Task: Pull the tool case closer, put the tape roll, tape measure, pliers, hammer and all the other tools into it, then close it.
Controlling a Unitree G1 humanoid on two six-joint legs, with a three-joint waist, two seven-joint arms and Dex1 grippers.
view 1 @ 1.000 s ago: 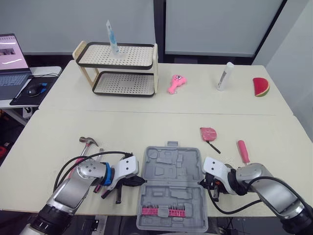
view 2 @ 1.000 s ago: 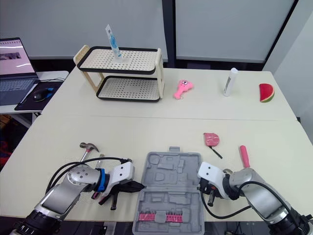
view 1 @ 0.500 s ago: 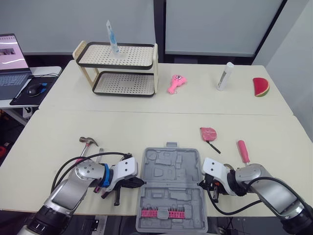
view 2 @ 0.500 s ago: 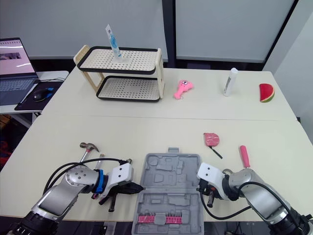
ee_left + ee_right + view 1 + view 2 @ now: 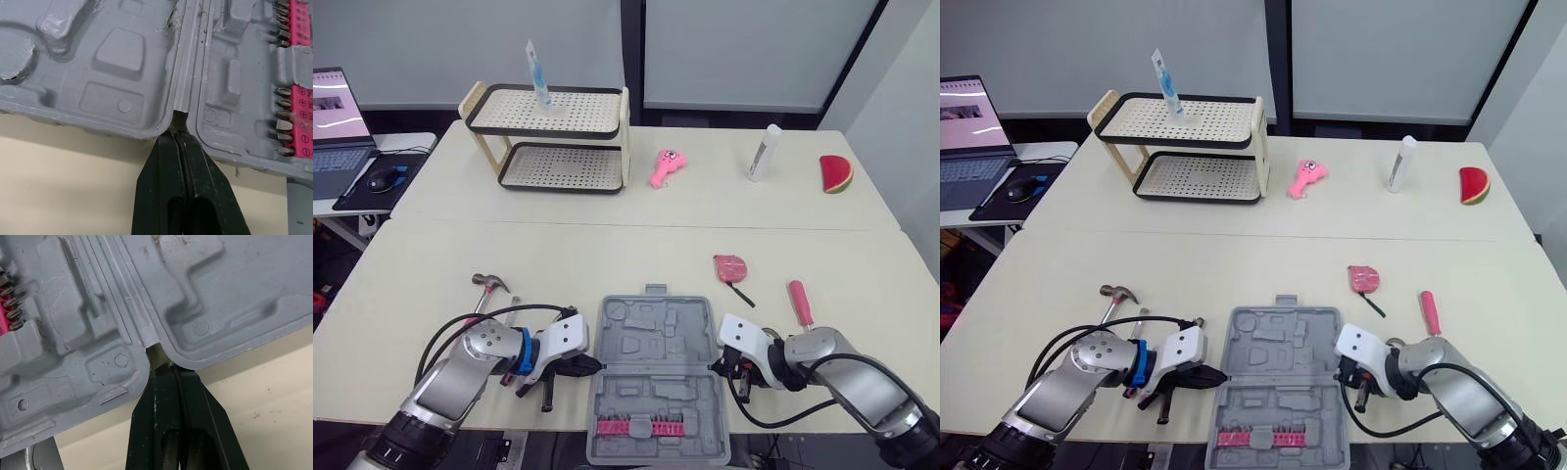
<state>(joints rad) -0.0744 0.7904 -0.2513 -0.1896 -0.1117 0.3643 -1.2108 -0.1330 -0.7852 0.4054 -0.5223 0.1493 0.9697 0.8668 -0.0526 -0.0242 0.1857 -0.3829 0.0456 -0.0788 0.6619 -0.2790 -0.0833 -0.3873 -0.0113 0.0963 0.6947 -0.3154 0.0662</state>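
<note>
The grey tool case lies open at the table's near edge, with a pink strip of bits in its near half. My left gripper is shut, its tips in the hinge notch on the case's left side. My right gripper is shut too, its tips at the hinge notch on the right side. A hammer lies to the left of the case. Pliers with coloured handles lie partly under my left wrist. The pink tape measure and a pink-handled screwdriver lie to the right, beyond the case.
A two-tier rack holding a tube stands at the back left. A pink toy, a white bottle and a watermelon slice lie along the far side. A laptop and mouse sit on a side table to the left.
The case has slid slightly toward the near edge, with both shut grippers staying at its hinge notches. Nothing else has moved.
</note>
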